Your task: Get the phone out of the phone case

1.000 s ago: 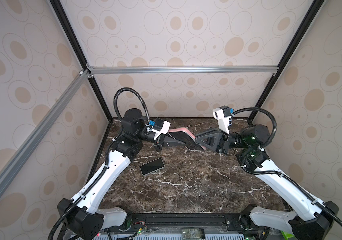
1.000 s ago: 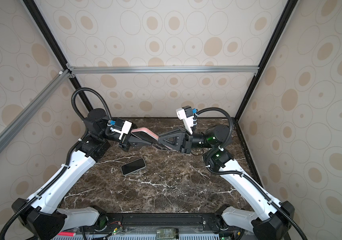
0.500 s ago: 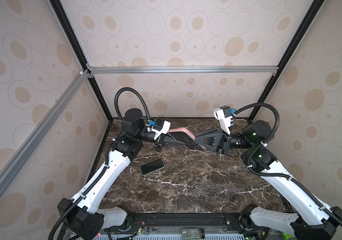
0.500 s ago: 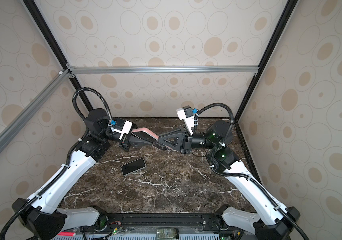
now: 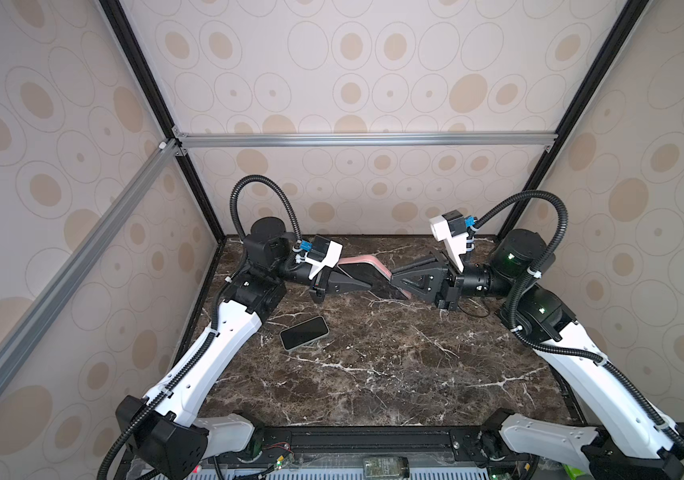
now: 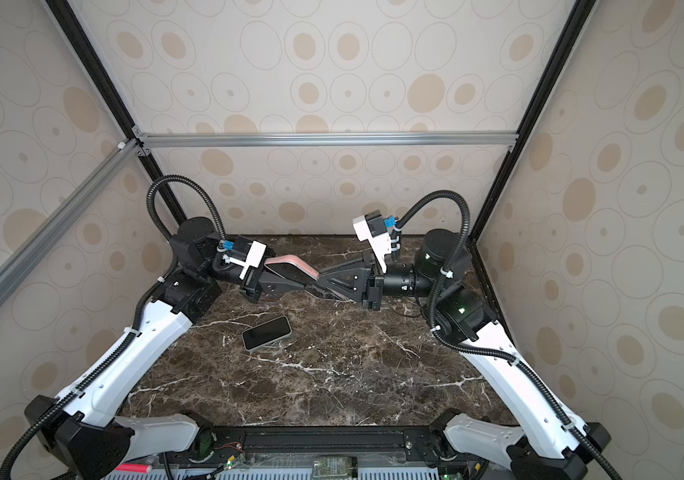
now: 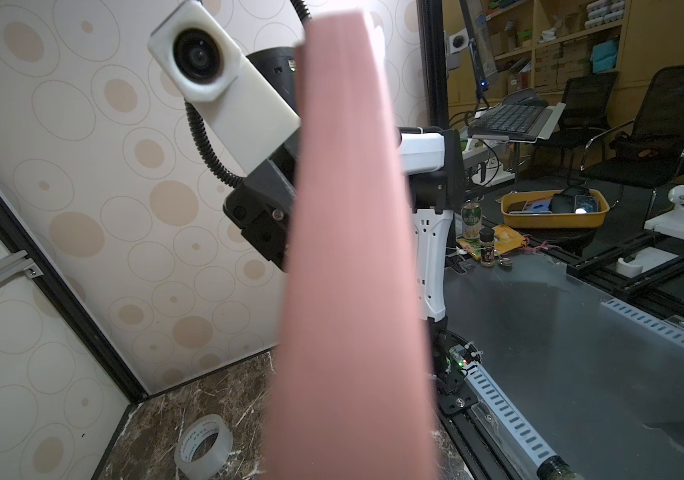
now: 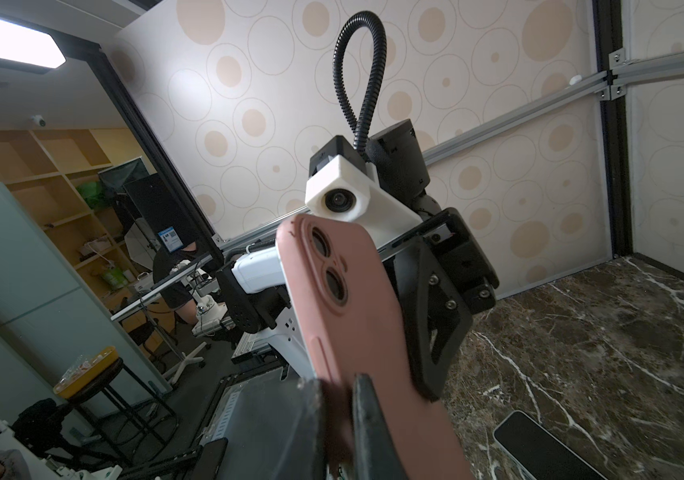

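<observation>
The left arm (image 5: 224,345) and the right arm (image 5: 593,374) are extended up from the front corners and bent inward, with both wrists held level near the back. The left gripper (image 5: 367,286) and the right gripper (image 5: 395,277) are set tip to tip, each clamped on one end of the pink phone case (image 5: 359,262).

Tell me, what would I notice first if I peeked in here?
A pink phone case held up in the air over the back of the marble table, pinched at both ends by the jaws of the left arm and the right arm. Next, a dark-screened phone lying flat on the table's left half, apart from the case.
</observation>
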`<control>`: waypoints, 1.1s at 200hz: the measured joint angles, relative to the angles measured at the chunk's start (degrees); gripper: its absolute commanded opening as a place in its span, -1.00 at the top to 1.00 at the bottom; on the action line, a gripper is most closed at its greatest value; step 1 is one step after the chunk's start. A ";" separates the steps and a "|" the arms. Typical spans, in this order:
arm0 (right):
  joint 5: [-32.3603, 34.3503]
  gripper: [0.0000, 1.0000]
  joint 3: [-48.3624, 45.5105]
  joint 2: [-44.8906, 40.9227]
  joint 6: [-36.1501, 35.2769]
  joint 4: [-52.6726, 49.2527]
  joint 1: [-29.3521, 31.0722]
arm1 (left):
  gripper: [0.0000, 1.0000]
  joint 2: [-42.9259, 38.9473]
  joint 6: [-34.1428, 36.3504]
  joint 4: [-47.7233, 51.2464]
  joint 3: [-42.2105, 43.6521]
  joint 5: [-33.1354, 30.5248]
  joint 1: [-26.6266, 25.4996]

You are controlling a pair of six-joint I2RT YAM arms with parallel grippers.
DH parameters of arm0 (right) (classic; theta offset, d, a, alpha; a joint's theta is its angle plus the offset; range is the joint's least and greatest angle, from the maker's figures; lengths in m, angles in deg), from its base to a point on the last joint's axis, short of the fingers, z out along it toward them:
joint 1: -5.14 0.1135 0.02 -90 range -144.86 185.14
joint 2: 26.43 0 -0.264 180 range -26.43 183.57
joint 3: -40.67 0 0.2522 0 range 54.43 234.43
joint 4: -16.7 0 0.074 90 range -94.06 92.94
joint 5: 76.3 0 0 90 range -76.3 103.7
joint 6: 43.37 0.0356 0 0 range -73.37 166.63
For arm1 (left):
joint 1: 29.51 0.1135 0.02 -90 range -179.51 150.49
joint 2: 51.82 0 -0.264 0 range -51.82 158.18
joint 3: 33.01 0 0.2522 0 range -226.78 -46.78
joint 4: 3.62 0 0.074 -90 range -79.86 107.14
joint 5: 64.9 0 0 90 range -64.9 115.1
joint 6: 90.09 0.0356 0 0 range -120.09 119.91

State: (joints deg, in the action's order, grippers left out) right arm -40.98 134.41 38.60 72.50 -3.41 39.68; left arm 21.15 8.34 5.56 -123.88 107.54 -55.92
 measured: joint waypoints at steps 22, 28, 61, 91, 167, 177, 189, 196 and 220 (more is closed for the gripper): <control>1.70 1.00 2.40 0.35 -3.58 -4.98 0.28 | 1.00 0.02 0.00 0.02 0.04 -0.02 -0.02; 2.08 1.00 3.02 0.46 -4.48 -6.16 0.28 | 1.00 0.07 -0.02 0.02 0.07 -0.04 -0.02; 4.20 1.00 6.14 1.29 -9.09 -12.20 0.37 | 1.00 0.42 -0.07 0.02 0.24 -0.22 0.00; 6.93 1.00 8.63 1.97 -12.70 -16.94 0.37 | 1.00 0.57 -0.35 0.42 0.48 -0.61 0.07; 15.34 1.00 14.64 4.28 -20.28 -26.93 0.46 | 1.00 1.97 -2.84 0.37 0.98 -2.40 0.28; 16.94 1.00 15.69 4.83 -21.38 -28.44 0.46 | 1.00 2.10 -3.10 0.37 1.14 -2.82 0.35; 18.73 1.00 16.96 5.40 -22.36 -30.25 0.48 | 1.00 2.23 -3.26 0.13 1.40 -3.61 0.57; 19.58 1.00 17.62 5.77 -22.97 -31.23 0.55 | 1.00 2.23 -3.30 0.02 1.60 -3.98 0.57; 22.25 1.00 19.15 6.64 -24.98 -33.81 0.76 | 1.00 2.29 -3.65 -0.02 1.97 -5.18 0.59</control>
State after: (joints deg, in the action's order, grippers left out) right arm -18.73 153.56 45.25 47.52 -37.23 40.45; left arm 23.45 4.69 5.54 -121.91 102.36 -55.33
